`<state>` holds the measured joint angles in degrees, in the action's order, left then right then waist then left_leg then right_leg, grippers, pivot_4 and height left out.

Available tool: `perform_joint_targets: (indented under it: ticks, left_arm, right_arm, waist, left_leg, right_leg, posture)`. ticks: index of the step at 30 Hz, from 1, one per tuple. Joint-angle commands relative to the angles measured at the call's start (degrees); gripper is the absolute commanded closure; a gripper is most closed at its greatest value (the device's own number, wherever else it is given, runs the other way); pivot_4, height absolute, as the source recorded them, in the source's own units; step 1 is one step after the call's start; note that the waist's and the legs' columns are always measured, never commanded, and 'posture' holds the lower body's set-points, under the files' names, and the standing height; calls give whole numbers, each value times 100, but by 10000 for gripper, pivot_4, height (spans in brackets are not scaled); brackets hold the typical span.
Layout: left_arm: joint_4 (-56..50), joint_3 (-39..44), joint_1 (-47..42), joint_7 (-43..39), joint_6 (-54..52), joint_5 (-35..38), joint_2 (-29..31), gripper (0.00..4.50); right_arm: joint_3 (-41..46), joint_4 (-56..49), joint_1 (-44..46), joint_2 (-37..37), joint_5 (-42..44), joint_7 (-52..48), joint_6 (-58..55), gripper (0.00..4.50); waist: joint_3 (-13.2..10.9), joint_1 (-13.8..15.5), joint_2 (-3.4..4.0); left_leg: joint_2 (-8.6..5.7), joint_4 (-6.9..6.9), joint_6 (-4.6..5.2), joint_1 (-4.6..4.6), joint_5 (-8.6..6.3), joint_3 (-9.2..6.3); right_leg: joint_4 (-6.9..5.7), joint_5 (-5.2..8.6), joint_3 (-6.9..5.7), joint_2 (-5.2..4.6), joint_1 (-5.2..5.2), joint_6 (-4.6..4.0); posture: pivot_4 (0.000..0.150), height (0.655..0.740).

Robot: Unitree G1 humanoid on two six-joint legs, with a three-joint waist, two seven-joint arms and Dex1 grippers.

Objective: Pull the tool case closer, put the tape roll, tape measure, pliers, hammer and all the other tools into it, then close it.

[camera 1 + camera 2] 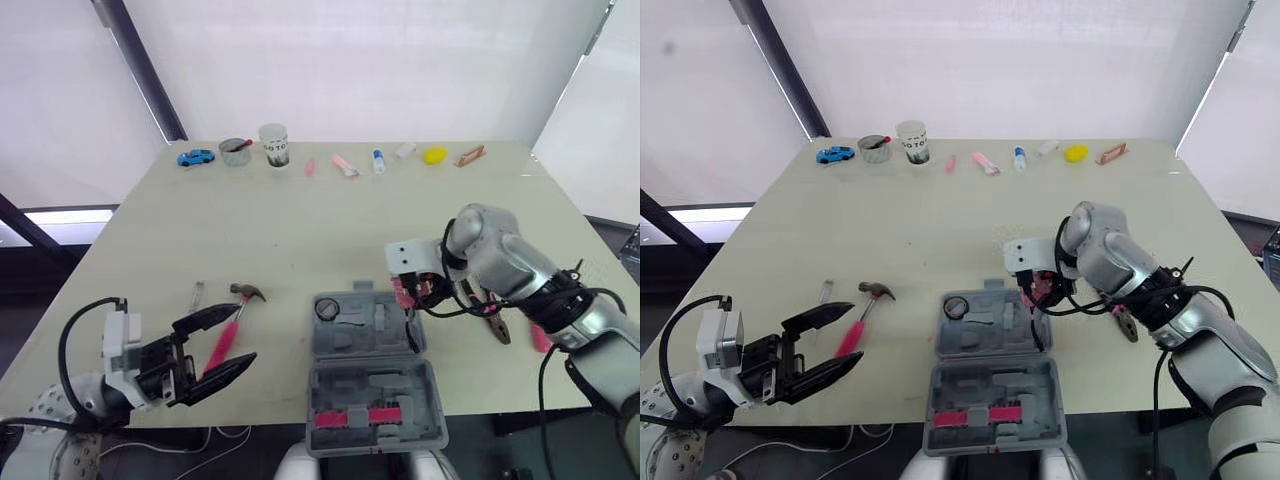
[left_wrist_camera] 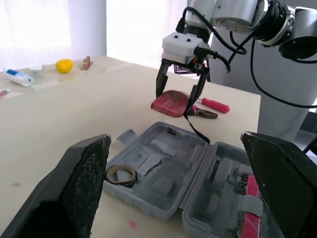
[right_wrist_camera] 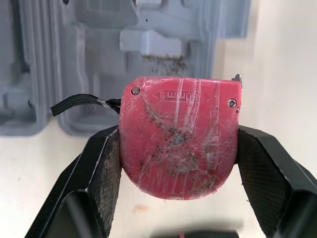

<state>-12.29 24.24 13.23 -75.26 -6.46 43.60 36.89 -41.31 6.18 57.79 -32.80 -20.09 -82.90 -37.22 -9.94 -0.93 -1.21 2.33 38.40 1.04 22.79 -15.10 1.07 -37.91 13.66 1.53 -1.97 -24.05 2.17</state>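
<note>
Red tape measure, end effector clamping, aloft?

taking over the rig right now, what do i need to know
Left gripper open, hovering by the hammer.
Right gripper shut on the tape measure, held by the case's right edge.
Case open at the near table edge, tape roll inside.
To do: seat the tape measure, load the hammer, the small metal tool beside it, and the pliers and screwdriver right of the case, then close it.
</note>
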Motion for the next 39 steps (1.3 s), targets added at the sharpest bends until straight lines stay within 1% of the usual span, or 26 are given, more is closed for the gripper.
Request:
perform_joint_targets:
  ticks: [1, 11, 17, 24, 26, 27, 28, 31, 34, 36, 39]
  left_arm:
    - [-4, 62, -32, -99, 120, -33, 78, 0]
    - [25, 40, -150, -150, 54, -48, 88, 0]
    - [36, -27, -209, -92, 78, -129, 55, 0]
    - [-20, -73, -213, -37, 60, -160, 41, 0]
    - [-29, -83, -213, -25, 64, -171, 47, 0]
    - [-24, -88, -216, -25, 68, -180, 53, 0]
    - [-20, -93, -220, -22, 69, -181, 58, 0]
    - [-43, -124, -240, 16, 58, -184, 68, 0]
    - [-121, -175, -273, 93, 19, -180, 71, 0]
    - [-169, -189, -278, 133, -1, -167, 72, 0]
    - [-228, -192, -268, 176, -28, -156, 67, 0]
  right_arm:
    - [-47, 28, 38, 30, -113, 47, 35, 16681]
    - [-335, 578, 24, 458, -315, 219, 113, 16681]
    - [-361, 939, 38, 648, -418, 314, 204, 16681]
    - [-329, 1083, 39, 825, -426, 328, 237, 16681]
    - [-302, 1079, 36, 841, -399, 311, 284, 6358]
    - [-285, 1067, 36, 843, -385, 306, 315, 2860]
    - [-260, 1062, 36, 852, -382, 331, 323, 984]
    - [-172, 983, 5, 839, -355, 381, 317, 984]
    - [36, 642, -99, 709, -264, 400, 175, 984]
    - [270, 259, -251, 518, -86, 289, -44, 984]
    - [764, -160, -593, 318, 338, 370, 88, 984]
  waist:
    - [0, 1, 0]
    - [0, -4, 0]
    - [0, -7, 0]
    - [0, -10, 0]
    - [0, -14, 0]
    - [0, -15, 0]
    - [0, -15, 0]
    - [0, -10, 0]
    - [0, -7, 0]
    - [0, 8, 0]
    - [0, 22, 0]
  left_leg:
    - [0, 0, 0, 1, 0, 0]
    - [-1, 0, 0, 2, 0, -1]
    - [-1, 0, 0, 1, 0, -2]
    - [-1, 0, 0, 2, 0, -1]
    - [-1, 0, 0, 1, 0, -2]
    - [-1, 0, 0, 1, 0, -2]
    - [-1, 0, 0, 1, 0, -2]
    - [-1, 0, 0, 1, 0, -2]
    - [-1, 0, 0, 2, 0, -3]
    - [-1, -1, 0, 2, 0, -4]
    - [-2, 0, 0, 6, 0, -8]
  right_leg:
    - [1, 0, 0, 0, 0, 0]
    - [-1, -1, -2, -2, -1, 0]
    - [-2, -1, -3, -2, -1, 0]
    - [-2, -1, -3, -2, -1, 0]
    - [-2, -1, -3, -2, -1, 0]
    - [-3, -1, -3, -2, -1, 0]
    - [-3, -1, -3, -2, -1, 0]
    - [-2, -1, -3, -2, -1, 0]
    - [-2, -1, -4, -2, -1, 0]
    - [-1, -1, -4, -2, -1, 0]
    - [1, -1, -6, -4, 0, 1]
  posture:
    - [1500, 7400]
    - [1500, 7400]
    - [1500, 7400]
    - [1500, 7400]
    - [1500, 7400]
    - [1500, 7400]
    - [1500, 7400]
    - [1500, 7400]
    - [1500, 7400]
    - [1500, 7400]
    - [1500, 7400]
